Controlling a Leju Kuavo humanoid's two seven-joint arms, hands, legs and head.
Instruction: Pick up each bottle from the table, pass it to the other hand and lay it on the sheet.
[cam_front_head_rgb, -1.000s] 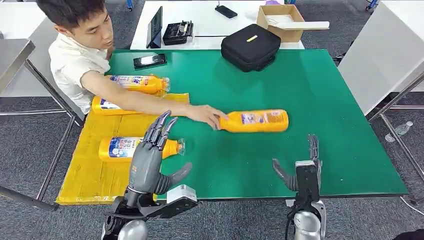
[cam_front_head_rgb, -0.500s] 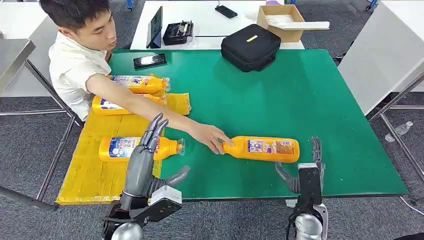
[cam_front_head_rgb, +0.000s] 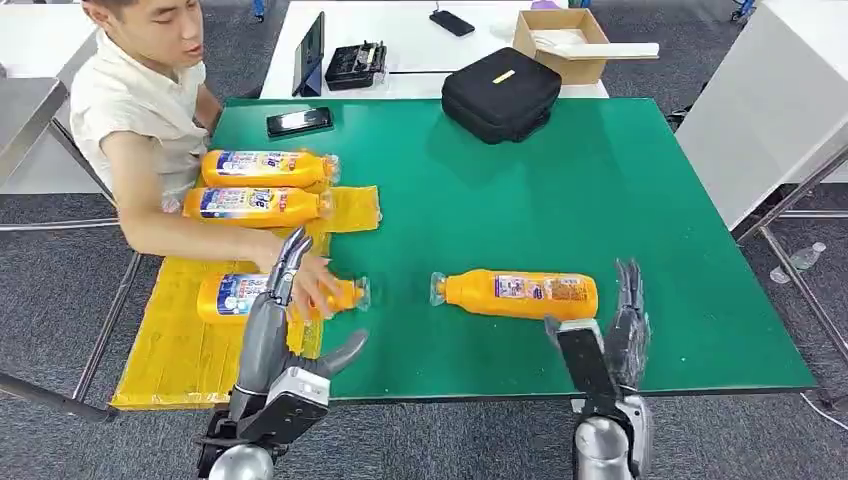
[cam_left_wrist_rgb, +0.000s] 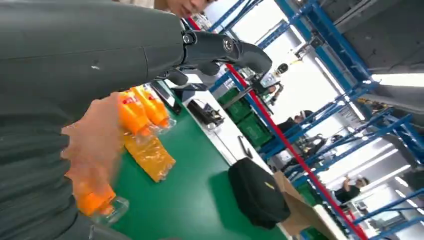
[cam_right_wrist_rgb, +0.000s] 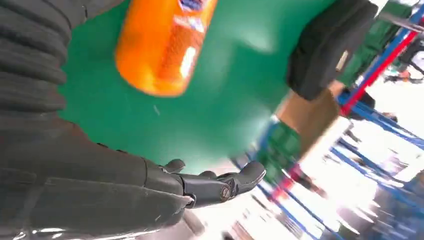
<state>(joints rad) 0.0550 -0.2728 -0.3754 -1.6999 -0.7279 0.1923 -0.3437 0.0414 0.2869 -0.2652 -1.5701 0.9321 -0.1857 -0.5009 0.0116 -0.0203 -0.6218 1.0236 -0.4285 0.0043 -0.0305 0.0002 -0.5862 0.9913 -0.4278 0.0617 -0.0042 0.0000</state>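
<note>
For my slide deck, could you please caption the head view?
Both open hands wait as an orange bottle lies on the green table.

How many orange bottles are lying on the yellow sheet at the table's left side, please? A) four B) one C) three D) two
C: three orange bottles lie on the yellow sheet, at and; a fourth lies apart on the green table.

person's hand (cam_front_head_rgb: 312, 283) withdrawn from bottle (cam_front_head_rgb: 518, 295)
</note>
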